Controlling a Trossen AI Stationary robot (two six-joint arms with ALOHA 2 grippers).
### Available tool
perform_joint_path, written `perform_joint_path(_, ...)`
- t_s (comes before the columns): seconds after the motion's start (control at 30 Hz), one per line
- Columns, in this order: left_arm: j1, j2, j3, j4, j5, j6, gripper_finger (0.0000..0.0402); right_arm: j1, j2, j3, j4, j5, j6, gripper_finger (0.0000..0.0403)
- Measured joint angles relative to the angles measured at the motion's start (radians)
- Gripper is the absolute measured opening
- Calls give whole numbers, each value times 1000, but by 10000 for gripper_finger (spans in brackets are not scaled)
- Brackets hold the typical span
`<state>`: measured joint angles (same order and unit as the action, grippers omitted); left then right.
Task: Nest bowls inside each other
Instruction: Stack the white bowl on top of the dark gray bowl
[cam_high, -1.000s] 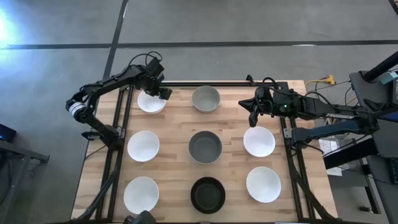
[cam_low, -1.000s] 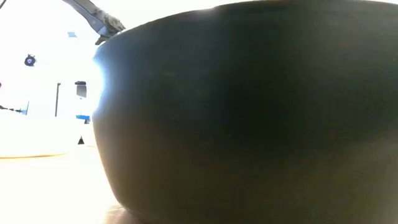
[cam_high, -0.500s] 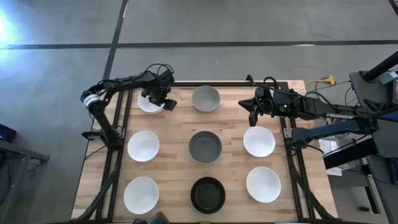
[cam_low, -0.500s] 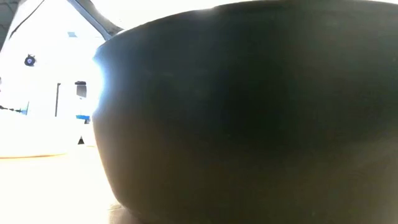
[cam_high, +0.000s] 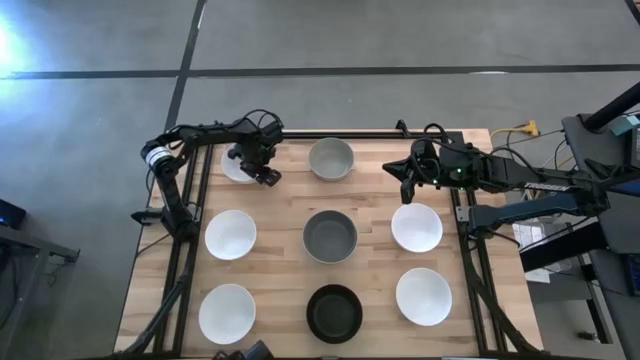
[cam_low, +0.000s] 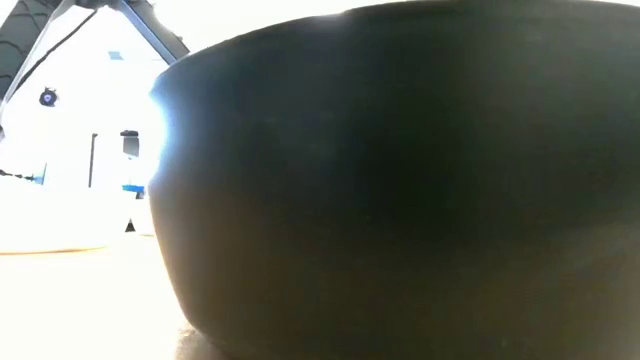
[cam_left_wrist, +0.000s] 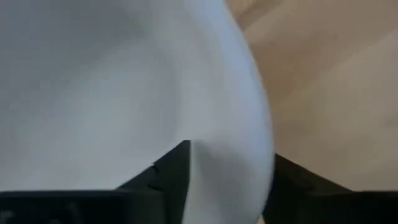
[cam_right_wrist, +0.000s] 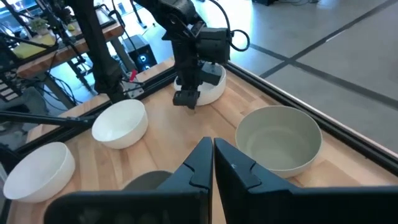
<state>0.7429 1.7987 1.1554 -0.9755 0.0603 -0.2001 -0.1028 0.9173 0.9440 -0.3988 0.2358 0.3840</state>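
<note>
The left end effector (cam_high: 266, 174) is straddling the white bowl (cam_high: 236, 167) rim, fingers apart (shallow bite); the bowl may be slipping on lift.

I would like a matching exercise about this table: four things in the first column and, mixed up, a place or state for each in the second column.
Things:
1. left hand
2. right hand
3. black bowl
4. light grey bowl

Places or states:
a. on the table between the two hands
b. shut and empty
c. at the rim of a white bowl
d. right in front of the low camera, filling its view

Pairs: 1-c, 2-b, 3-d, 4-a
</note>
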Motion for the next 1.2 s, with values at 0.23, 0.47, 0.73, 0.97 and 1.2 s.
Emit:
perform_joint_path(0.23, 0, -1, 1, -1, -29, 56, 14, 0, 0, 0, 0, 0, -1, 9)
perform_joint_path(0.47, 1, 1, 0, 0, -19, 50, 29, 0, 0, 0, 0, 0, -2, 9)
perform_joint_path(0.73, -15, -25, -1, -12, -17, 51, 6, 0, 0, 0, 0, 0, 1, 9)
perform_joint_path(0.97, -85, -158, 4, -3, 6, 59, 0, 0, 0, 0, 18, 0, 1, 9)
perform_joint_path(1.2, -280, -368, 9, -2, 35, 156, 0, 0, 1, 0, 18, 0, 0, 9)
